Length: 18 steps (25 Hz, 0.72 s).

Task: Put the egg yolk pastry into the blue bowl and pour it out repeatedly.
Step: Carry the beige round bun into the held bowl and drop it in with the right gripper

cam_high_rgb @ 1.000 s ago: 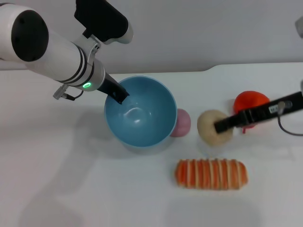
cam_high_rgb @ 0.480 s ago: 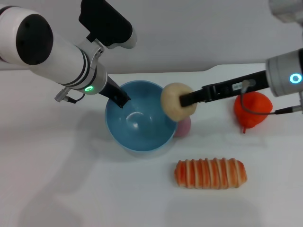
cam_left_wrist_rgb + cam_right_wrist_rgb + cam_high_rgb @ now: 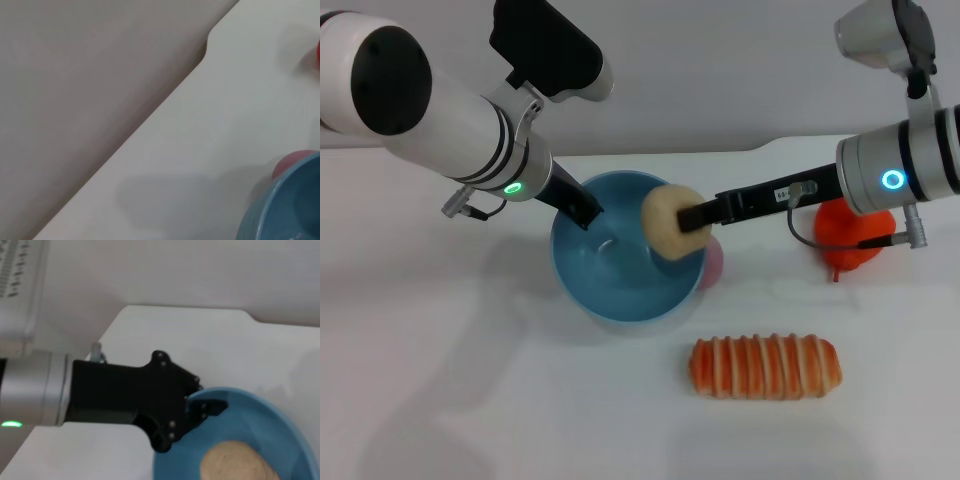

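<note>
The bowl [image 3: 625, 250] sat mid-table, its rim at ten o'clock pinched by the left gripper [image 3: 582, 209]. The right gripper [image 3: 692, 214], reaching in from three o'clock, clasped the pastry [image 3: 668, 220] above the bowl's three-o'clock side, ready for release straight down.

Right wrist view. White counter [image 3: 165, 325] with a pale wall behind it; the counter's far edge has a notched step. Blue bowl [image 3: 280, 427] low in frame, rim and inner wall visible. Egg yolk pastry [image 3: 235, 462], beige and matte, seen over the bowl's interior; contact with the bowl cannot be told. Left gripper [image 3: 202, 407], black housing on a silver-white wrist, reaches in from the side; jaws clamp the bowl's rim, one finger inside the wall. Green light glows on the wrist.
</note>
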{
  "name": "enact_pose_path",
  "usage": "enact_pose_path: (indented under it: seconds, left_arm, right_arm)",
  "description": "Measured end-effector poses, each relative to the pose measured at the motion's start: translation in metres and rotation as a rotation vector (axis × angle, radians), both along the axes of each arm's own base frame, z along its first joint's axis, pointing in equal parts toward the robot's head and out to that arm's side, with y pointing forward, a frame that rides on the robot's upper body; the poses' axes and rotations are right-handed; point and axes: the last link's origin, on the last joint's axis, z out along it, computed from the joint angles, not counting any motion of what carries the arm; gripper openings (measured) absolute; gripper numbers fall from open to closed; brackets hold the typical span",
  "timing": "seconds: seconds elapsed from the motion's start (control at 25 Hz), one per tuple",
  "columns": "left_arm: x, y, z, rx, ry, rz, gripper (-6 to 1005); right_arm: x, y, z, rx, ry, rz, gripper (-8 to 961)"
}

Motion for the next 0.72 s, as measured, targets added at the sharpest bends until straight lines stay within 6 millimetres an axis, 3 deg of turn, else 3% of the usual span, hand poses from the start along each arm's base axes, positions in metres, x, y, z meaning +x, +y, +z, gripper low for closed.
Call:
enact_pose_path:
  seconds: [0.24,0.48,0.6,0.72]
  left_arm:
    - [-0.001,0.000,0.000,-0.001,0.002,0.003,-1]
    - [0.000,0.000,0.000,-0.001,-0.002,0.000,0]
    - [0.000,0.000,-0.001,-0.001,-0.002,0.003,0]
    - [-0.001,0.000,-0.001,0.002,-0.005,0.002,-1]
  right_arm:
    - [-0.003,0.003,-0.005,0.050,0.071,0.056,38]
    - [-0.003,0.004,-0.006,0.069,0.083,0.094,113]
    - [0.000,0.003,-0.005,0.076,0.085,0.088,239]
    - [0.008,0.002,0.009,0.153,0.094,0.119,350]
